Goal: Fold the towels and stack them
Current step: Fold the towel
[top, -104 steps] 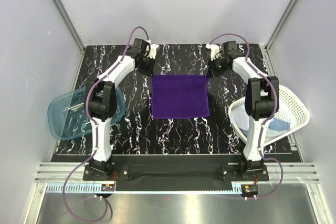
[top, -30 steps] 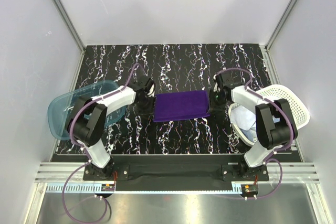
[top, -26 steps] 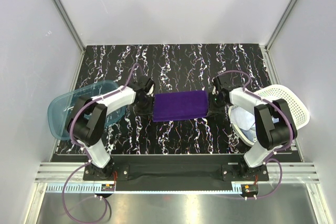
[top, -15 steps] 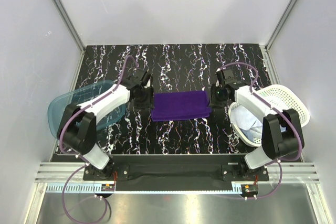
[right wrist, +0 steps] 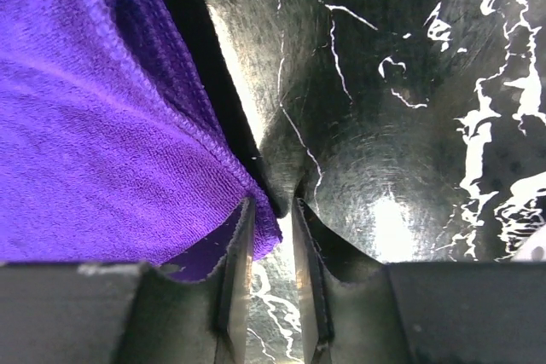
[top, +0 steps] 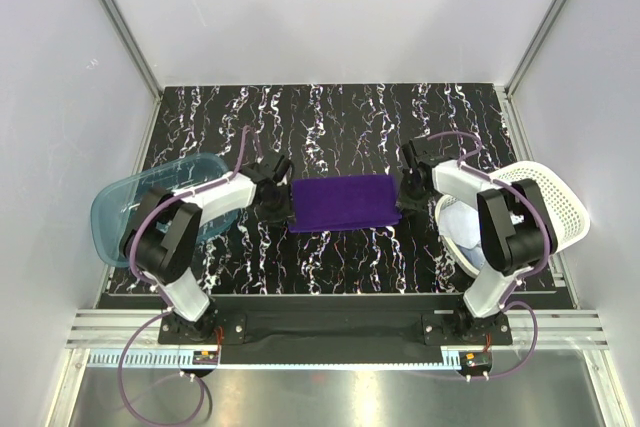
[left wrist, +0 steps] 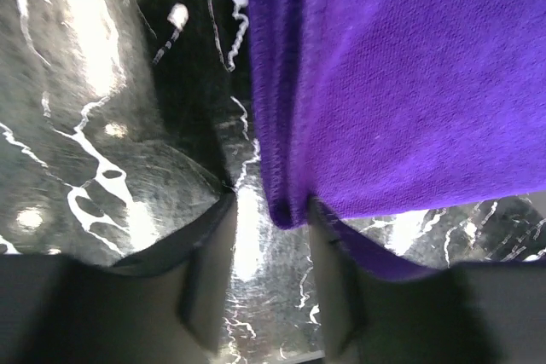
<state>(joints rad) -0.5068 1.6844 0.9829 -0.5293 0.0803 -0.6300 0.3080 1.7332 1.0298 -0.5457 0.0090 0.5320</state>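
A deep purple towel [top: 343, 202] lies folded into a wide strip in the middle of the black marbled table. My left gripper [top: 281, 201] is low at its left end. In the left wrist view its jaws [left wrist: 270, 207] stand apart, open, with the towel's folded corner [left wrist: 286, 202] resting against the right finger inside the gap. My right gripper [top: 404, 193] is at the towel's right end. It is narrowly open [right wrist: 273, 210], with the towel's corner [right wrist: 266, 229] poking into the gap and draped over the left finger. Pale cloth [top: 463, 224] lies in the basket.
A translucent teal tub [top: 135, 212] overhangs the table's left side, close behind my left arm. A white perforated basket [top: 560, 197] sits tilted at the right edge, under my right forearm. White enclosure walls and metal rails ring the table.
The towel, spread flat earlier, is folded in half. In the last half second both grippers came down and inward onto the towel's two ends.
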